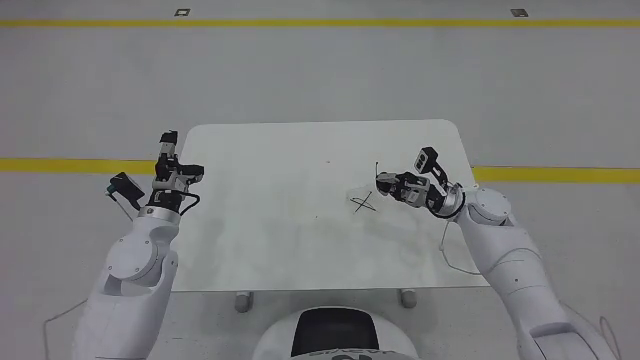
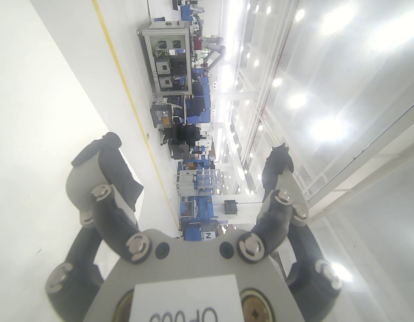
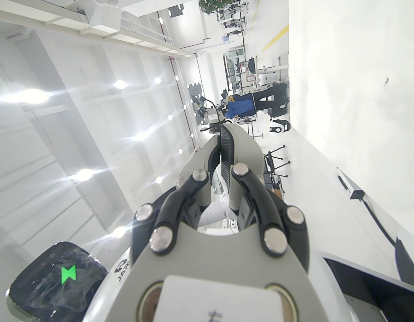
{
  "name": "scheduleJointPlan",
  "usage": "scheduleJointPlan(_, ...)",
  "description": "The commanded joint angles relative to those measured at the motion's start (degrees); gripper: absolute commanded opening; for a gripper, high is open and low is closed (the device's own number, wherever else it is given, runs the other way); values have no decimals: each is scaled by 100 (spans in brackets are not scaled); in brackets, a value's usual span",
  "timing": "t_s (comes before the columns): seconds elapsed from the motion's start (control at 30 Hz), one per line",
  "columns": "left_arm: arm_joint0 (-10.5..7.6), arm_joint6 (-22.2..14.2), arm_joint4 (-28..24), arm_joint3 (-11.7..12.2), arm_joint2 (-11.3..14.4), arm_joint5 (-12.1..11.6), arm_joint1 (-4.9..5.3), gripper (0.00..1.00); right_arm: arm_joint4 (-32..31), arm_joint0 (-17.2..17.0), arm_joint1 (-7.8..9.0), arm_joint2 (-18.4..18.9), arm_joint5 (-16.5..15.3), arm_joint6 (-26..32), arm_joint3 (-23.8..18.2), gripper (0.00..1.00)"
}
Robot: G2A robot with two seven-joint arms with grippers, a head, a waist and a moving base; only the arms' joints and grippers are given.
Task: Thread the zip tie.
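Note:
A thin black zip tie (image 1: 364, 201) lies as a small cross of dark strands on the white table (image 1: 270, 220), right of centre. One fine strand stands up at the tip of my right gripper (image 1: 384, 182), which hovers just right of the cross. In the right wrist view that gripper (image 3: 221, 132) has its fingers pressed together; the tie itself is too thin to make out there. My left gripper (image 1: 170, 156) is at the table's left edge, far from the tie. It (image 2: 195, 145) stands open with nothing between its fingers.
The table's near and far edges are unobstructed. A yellow floor line (image 1: 560, 174) runs behind the table. A black camera (image 3: 56, 278) sits on the right wrist.

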Motion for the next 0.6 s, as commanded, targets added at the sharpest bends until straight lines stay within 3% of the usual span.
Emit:
scheduleJointPlan(0.0, 0, 0, 0, 0, 0, 0, 0, 100, 0, 0, 0, 0, 0, 0, 0, 0)
scheduleJointPlan(0.4, 0, 0, 0, 0, 0, 0, 0, 100, 0, 0, 0, 0, 0, 0, 0, 0)
scheduleJointPlan(0.5, -9, -8, 30, -11, 4, -11, 1, 100, -216, -84, 3, -57, -4, -392, -230, 0)
scheduleJointPlan(0.57, -41, -116, 449, -135, 82, -293, 6, 100, -497, -114, 23, -89, 162, -709, -435, 0)
